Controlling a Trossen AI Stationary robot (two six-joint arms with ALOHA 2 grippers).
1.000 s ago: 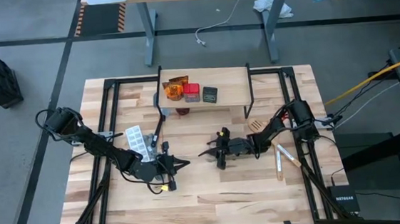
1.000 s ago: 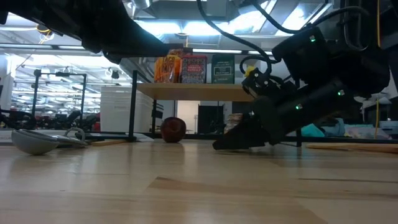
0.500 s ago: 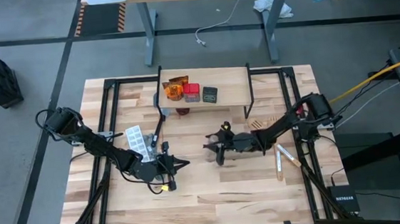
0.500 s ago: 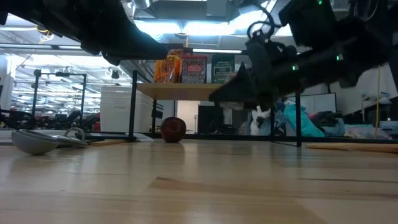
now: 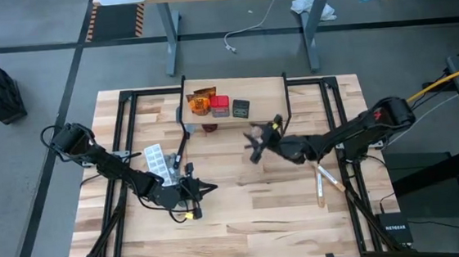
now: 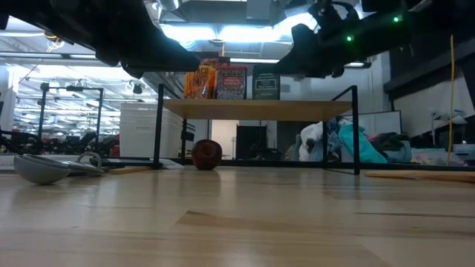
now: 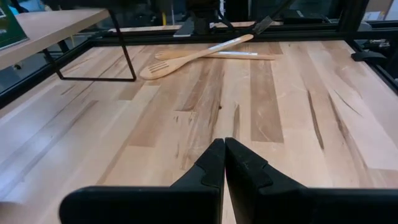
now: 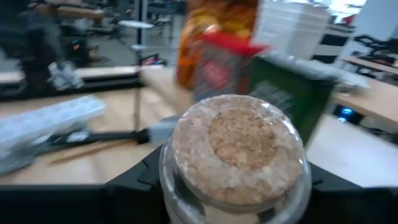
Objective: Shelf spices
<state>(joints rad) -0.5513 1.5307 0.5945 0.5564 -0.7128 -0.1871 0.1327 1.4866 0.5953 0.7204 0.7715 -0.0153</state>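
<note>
While the left gripper [image 5: 205,188] idles pressed together well above the counter [image 5: 245,226], the right gripper [image 5: 255,135] pinches the jar [image 8: 235,152]; the shelf [image 5: 264,101] lies at its 12 o'clock, just beside.

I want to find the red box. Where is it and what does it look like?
Look at the small wooden shelf at the table's far edge. Three things stand in a row on it. The red box is the middle one, between the orange packets and the dark box.
</note>
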